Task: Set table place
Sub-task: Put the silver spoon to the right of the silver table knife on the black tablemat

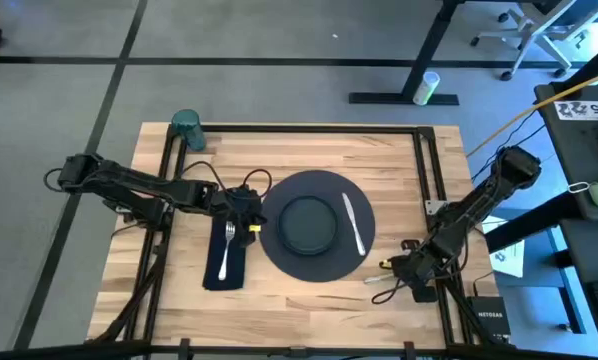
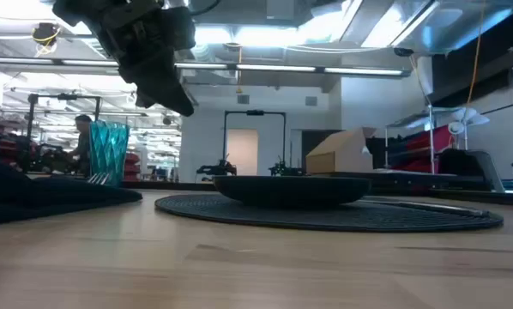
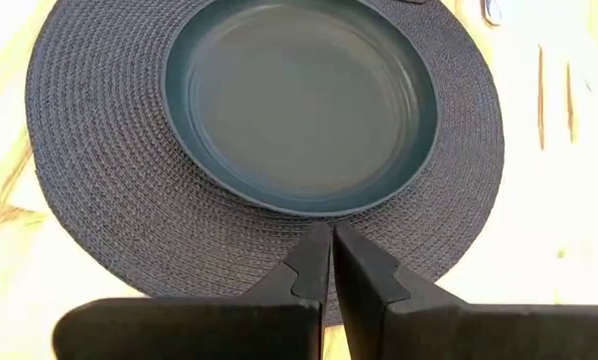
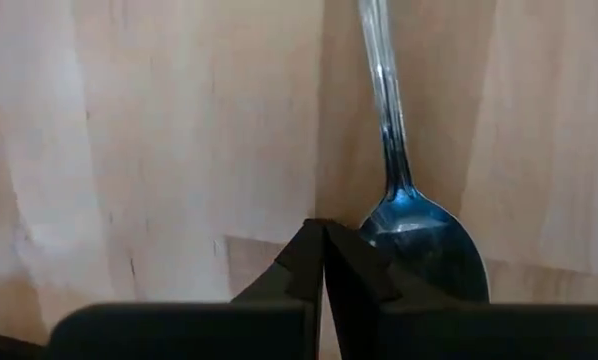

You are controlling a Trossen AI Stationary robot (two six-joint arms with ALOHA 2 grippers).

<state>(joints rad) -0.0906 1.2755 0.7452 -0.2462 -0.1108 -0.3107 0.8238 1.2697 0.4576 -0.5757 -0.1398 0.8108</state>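
Right gripper nearest lens, jaws pressed together, empty, over pale wooden bench, lower right of high view. Silver metal spoon just beside tips, bowl nearest, handle running directly away. Left gripper jaws pressed together, farther, left of dark woven round charger.

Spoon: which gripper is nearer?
Right. The right gripper sits shut right at the spoon bowl, near the table's right front. The left gripper, shut, hovers across the charger, above the fork.
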